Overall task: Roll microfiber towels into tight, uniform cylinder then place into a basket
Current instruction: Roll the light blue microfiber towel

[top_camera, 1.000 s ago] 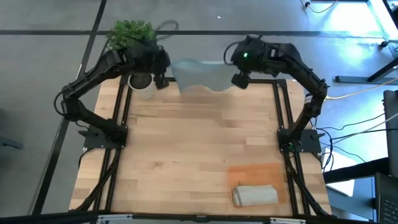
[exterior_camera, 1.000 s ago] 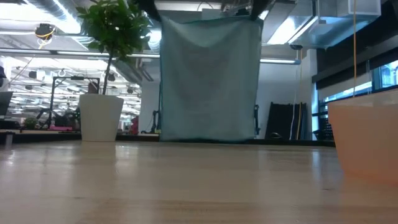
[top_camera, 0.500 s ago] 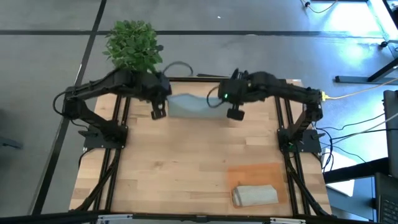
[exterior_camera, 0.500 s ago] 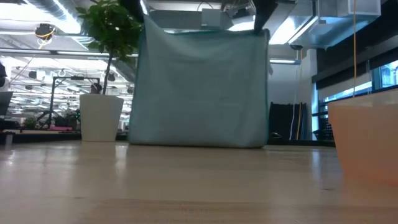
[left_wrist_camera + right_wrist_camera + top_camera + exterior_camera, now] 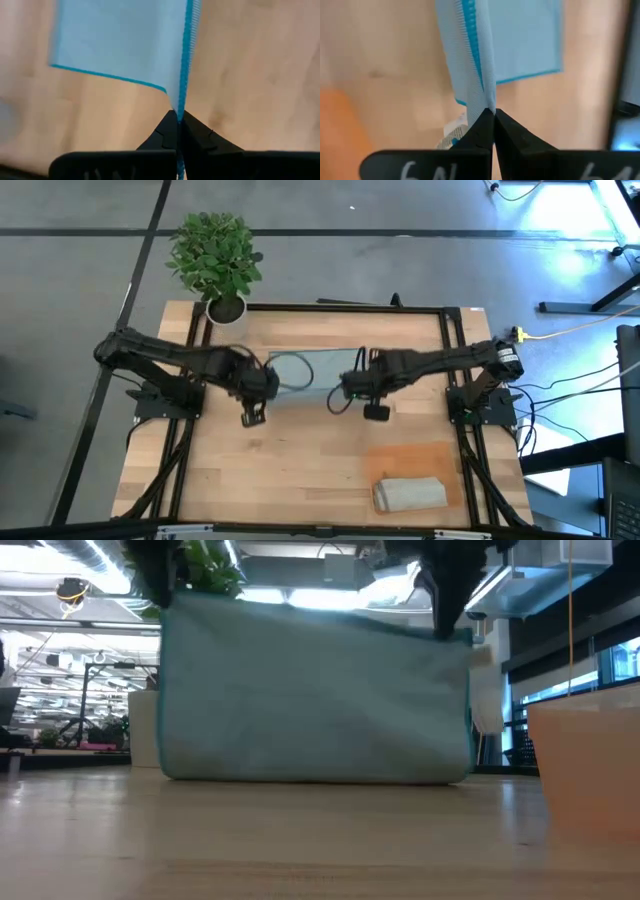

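We see a pale blue towel (image 5: 315,690): soft matt cloth, fine ribbed weave, brighter blue stitched hem. The table (image 5: 300,460) is pale planked wood, smooth, slight sheen. The rolled grey towel (image 5: 410,493) looks matt and nubby. The basket (image 5: 415,455) is flat orange, matt. The fingers (image 5: 200,137) are matt black plastic.

White marks on the right gripper (image 5: 492,116) body look like the digits "6" and "64", cut off. The small tag (image 5: 454,131) on the blue towel (image 5: 510,40) cannot be read.

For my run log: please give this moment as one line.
left claw: shut on blue towel | right claw: same | grey towel: rolled, in basket
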{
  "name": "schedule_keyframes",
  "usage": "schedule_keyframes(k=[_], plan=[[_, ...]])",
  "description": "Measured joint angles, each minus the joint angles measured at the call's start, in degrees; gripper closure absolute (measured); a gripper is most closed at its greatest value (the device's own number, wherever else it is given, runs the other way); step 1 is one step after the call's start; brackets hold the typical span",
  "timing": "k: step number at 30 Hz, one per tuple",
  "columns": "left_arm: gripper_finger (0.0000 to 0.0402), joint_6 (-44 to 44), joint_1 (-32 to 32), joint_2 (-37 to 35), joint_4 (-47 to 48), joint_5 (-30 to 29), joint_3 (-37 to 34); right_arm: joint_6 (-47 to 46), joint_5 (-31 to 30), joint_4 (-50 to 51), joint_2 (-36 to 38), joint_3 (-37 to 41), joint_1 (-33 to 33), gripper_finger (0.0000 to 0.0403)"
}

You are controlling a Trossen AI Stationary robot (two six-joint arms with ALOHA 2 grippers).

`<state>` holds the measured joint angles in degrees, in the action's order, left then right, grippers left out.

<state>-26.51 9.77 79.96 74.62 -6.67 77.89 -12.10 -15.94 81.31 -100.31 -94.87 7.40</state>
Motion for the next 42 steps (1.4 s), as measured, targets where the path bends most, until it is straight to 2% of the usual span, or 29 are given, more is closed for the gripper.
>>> schedule_keyframes(k=[8, 14, 21, 28, 34, 39, 42], plan=[[0.0401, -7.1, 5.2, 0.0, -16.5, 4.9, -12.7, -1.5, 8.9, -16.0, 0.0, 13.9, 2.6, 0.0393], [0.0401, -9.2, 5.1, 0.0, -18.7, 4.1, -16.7, -1.9, 9.6, -20.2, 0.0, 18.4, 2.3, 0.0393], [0.0401, -8.9, 0.0, 0.0, -18.5, 0.0, -19.0, 1.6, 3.7, -20.5, 0.0, 18.6, -2.2, 0.0393], [0.0401, -4.8, -6.9, 0.0, -19.3, -2.1, -22.5, 7.7, 3.5, -24.9, -0.2, 18.7, -8.9, 0.0393], [0.0401, -2.5, -12.4, 0.0, -25.1, -2.6, -27.5, 8.2, 3.5, -27.4, -0.4, 18.7, -14.1, 0.0393], [0.0401, -0.7, -15.9, 0.0, -27.7, -6.3, -28.5, 8.3, 3.5, -30.1, -0.5, 20.8, -17.3, 0.0393], [0.0401, 1.5, -18.0, 0.0, -29.4, -6.6, -28.5, 8.3, 3.5, -31.7, -0.5, 22.7, -18.7, 0.0393]])
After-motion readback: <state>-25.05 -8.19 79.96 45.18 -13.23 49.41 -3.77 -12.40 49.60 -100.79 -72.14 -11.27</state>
